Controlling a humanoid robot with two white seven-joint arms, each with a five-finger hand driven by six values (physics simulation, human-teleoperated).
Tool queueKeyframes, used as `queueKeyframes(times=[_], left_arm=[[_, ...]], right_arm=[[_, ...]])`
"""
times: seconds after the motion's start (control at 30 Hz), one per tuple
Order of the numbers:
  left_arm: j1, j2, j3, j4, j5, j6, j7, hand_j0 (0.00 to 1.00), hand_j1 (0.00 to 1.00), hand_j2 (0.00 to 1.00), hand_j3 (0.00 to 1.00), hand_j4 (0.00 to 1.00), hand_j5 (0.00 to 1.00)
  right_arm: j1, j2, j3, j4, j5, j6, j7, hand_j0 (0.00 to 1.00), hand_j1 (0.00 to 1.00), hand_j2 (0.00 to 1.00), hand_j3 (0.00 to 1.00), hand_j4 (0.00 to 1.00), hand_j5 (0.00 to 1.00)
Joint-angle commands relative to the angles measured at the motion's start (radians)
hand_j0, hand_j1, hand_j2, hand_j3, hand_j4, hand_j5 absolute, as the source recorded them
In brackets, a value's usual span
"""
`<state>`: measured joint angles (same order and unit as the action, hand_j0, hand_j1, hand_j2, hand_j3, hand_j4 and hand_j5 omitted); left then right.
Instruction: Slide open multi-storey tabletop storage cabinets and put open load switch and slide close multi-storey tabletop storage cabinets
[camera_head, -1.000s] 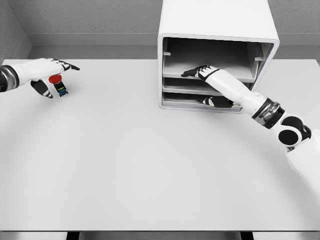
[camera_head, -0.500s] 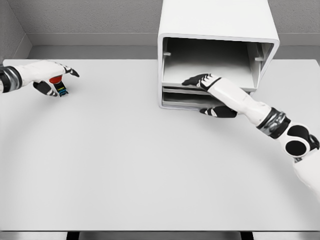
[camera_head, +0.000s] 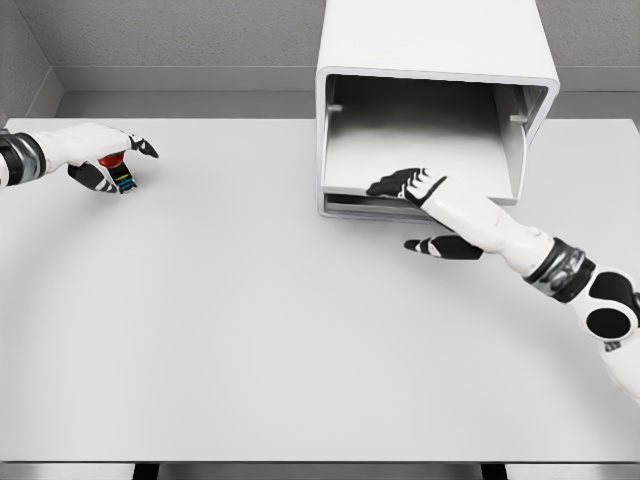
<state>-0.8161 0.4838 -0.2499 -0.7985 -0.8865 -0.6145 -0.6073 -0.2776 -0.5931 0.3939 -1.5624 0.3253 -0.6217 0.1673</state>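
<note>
We see the right robot hand (camera_head: 412, 187) reaching in from the lower right, its white arm stretched diagonally up and left across the surface (camera_head: 250, 330). The dark fingers (camera_head: 388, 186) lie over the front edge of the tray (camera_head: 400, 150) at the mouth of the cabinet (camera_head: 436, 60), while the thumb (camera_head: 438, 246) points left below it, well apart from the fingers, so the hand is open and does not pinch the tray's lip. The wrist sits nearer to us than the cabinet front, with the forearm sloping down toward the right edge.

The cabinet stands at the far side, right of the middle, its open front facing us.

At the far left, the left robot hand (camera_head: 105, 160) comes in from the left edge with its arm nearly level. Its fingers curl around the switch (camera_head: 118, 172), a small piece with a red cap and a dark body marked in blue and green. The switch is low over the surface, well apart from the cabinet.
</note>
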Motion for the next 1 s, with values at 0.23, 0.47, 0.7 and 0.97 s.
queueKeyframes(times=[0.23, 0.47, 0.7, 0.97], left_arm=[[-0.002, 0.021, 0.012, -0.007, 0.008, 0.004, -0.004, 0.71, 0.71, 0.71, 0.71, 0.71, 0.71], [-0.002, 0.021, 0.012, -0.007, 0.008, 0.004, -0.004, 0.55, 0.55, 0.55, 0.55, 0.55, 0.55], [-0.002, 0.019, 0.015, -0.007, 0.008, 0.004, -0.004, 0.46, 0.46, 0.46, 0.46, 0.46, 0.46], [-0.002, 0.015, 0.014, -0.024, 0.012, 0.004, -0.004, 0.44, 0.44, 0.44, 0.44, 0.44, 0.44]], right_arm=[[0.015, -0.036, -0.056, 0.015, 0.066, 0.011, 0.0, 0.88, 0.88, 0.88, 0.88, 0.88, 0.88], [0.074, -0.065, -0.106, -0.044, 0.064, 0.011, -0.002, 0.88, 0.88, 0.88, 0.88, 0.88, 0.88], [0.098, -0.085, -0.136, -0.102, 0.057, 0.011, -0.002, 0.88, 0.88, 0.88, 0.88, 0.88, 0.88], [0.161, -0.123, -0.208, -0.182, 0.011, 0.011, -0.002, 0.88, 0.88, 0.88, 0.88, 0.88, 0.88]])
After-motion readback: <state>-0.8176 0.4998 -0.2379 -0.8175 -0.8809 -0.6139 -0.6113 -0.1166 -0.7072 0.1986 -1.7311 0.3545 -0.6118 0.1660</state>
